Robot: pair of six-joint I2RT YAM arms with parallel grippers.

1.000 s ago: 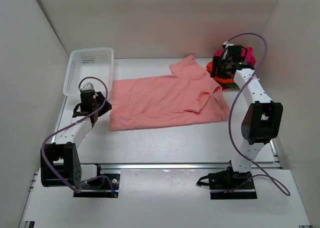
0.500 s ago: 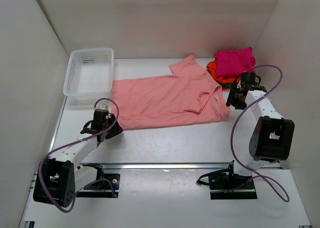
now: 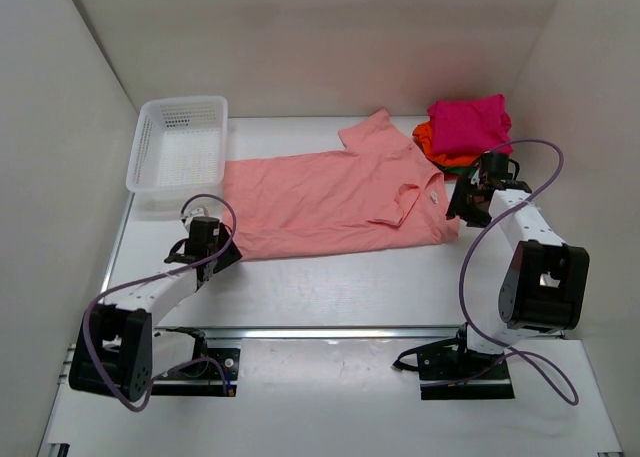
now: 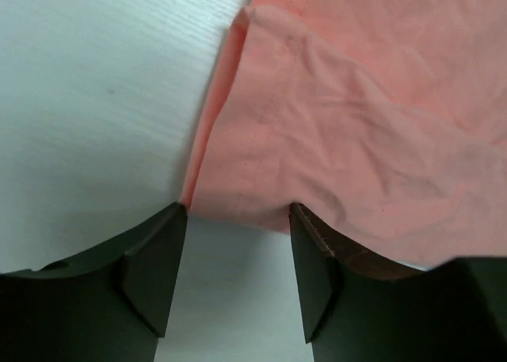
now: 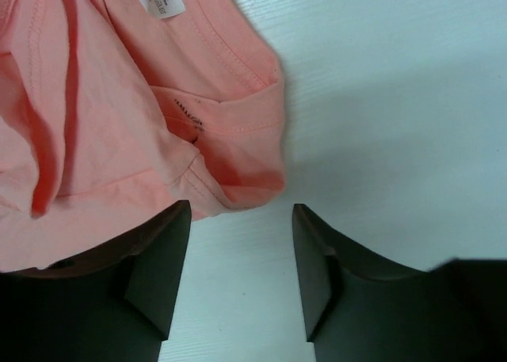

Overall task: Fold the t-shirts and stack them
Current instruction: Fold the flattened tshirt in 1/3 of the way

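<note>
Some done already: a folded magenta cloth t-shirt [image 3: 468, 122] tops the pile at far right. The salmon-pink cloth t-shirt [image 3: 330, 192] lies flat in the middle, only partly folded. Both the left gripper [image 4: 238, 215] and right gripper [image 5: 240, 211] are spread apart at its near corners, nothing pinched.

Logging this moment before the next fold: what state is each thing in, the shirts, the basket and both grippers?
salmon-pink t-shirt: lying flat, only partly folded.
stack of folded t-shirts: folded and piled at the far right, magenta on top.
white basket: upright, nothing visible inside.
left gripper: open, tips at the shirt's near hem corner, not gripping.
right gripper: open, tips at the shirt's right end, not gripping.
</note>
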